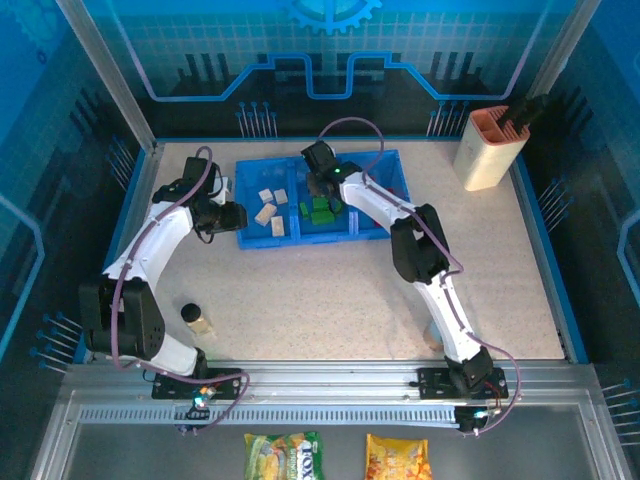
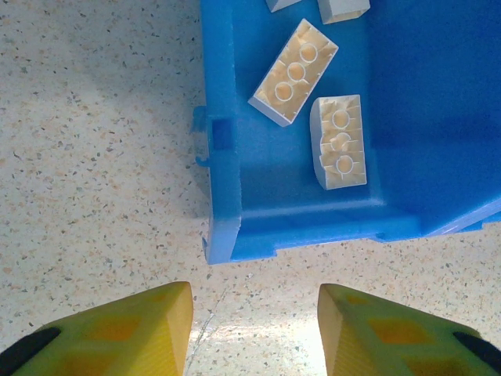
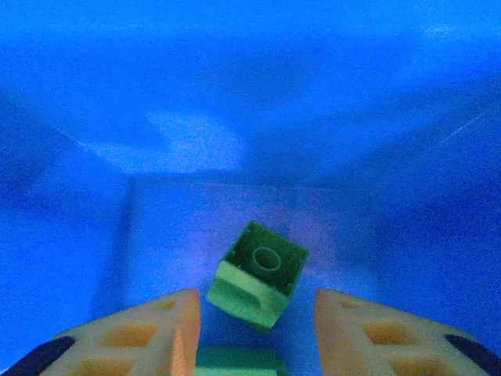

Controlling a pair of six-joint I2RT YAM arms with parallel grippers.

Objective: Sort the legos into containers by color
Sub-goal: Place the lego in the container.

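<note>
The blue tray (image 1: 300, 241) lies at the back of the table. Several beige legos (image 1: 265, 206) rest in its left compartment and green legos (image 1: 321, 211) in the middle one. My right gripper (image 1: 322, 193) hangs over the middle compartment, open. In the right wrist view a square green brick (image 3: 258, 276) lies tilted on the tray floor (image 3: 235, 211) between the fingers of the gripper (image 3: 257, 333), with a gap on each side. Another green brick (image 3: 239, 362) sits just below it. My left gripper (image 2: 254, 329) is open and empty over bare table beside the tray's corner (image 2: 227, 235), near two beige bricks (image 2: 295, 72) (image 2: 339, 141).
A small black-capped bottle (image 1: 198, 318) stands on the table near the left arm's base. A tall beige holder (image 1: 487, 148) occupies the back right corner. Two snack packets (image 1: 284, 455) (image 1: 398, 458) lie in front of the rail. Enclosure walls ring the table.
</note>
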